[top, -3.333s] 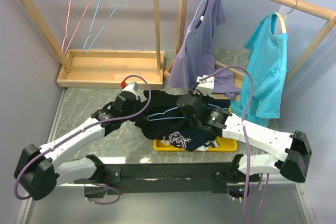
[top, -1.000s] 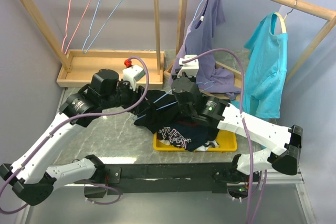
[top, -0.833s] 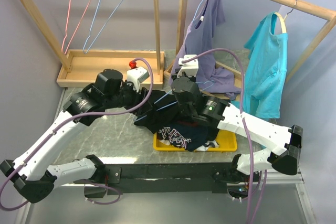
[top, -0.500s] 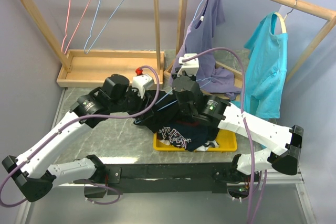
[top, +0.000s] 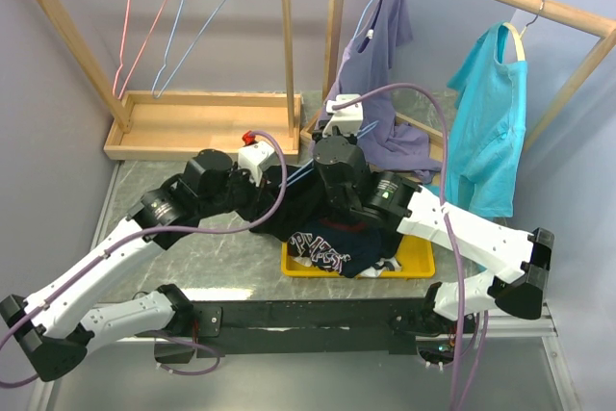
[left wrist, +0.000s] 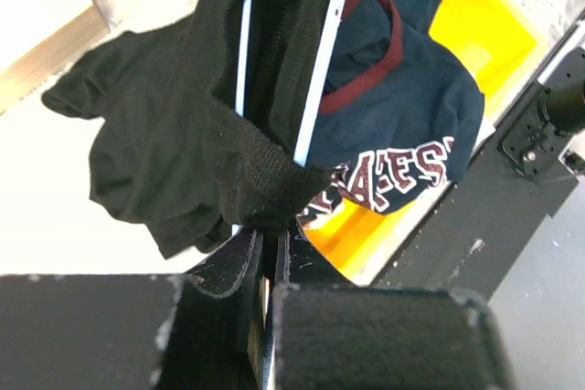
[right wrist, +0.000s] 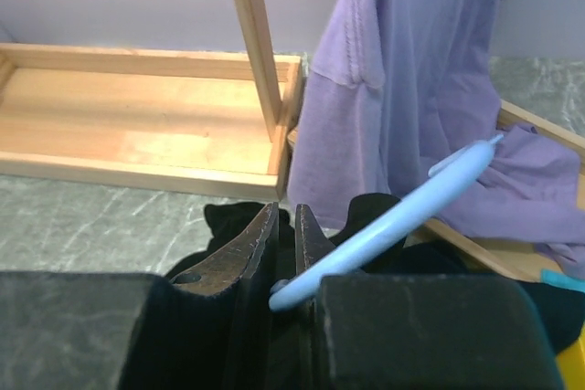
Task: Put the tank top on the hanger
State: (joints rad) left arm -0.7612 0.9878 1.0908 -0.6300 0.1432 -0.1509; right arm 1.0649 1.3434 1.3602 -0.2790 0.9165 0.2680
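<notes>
Two-handed gripping at mid-table: pinching a bunched fold of the black tank top (left wrist: 155,162) in the left gripper (left wrist: 270,242), fingers pressed tight together on the cloth; clamping the pale blue wire hanger (right wrist: 402,216) in the right gripper (right wrist: 286,218), fingers closed on the wire near one end. Holding the tank top stretched along the hanger's two thin wires, its loose part trailing down beside the yellow tray (top: 419,255) and the navy printed garment (left wrist: 402,107) lying in it.
</notes>
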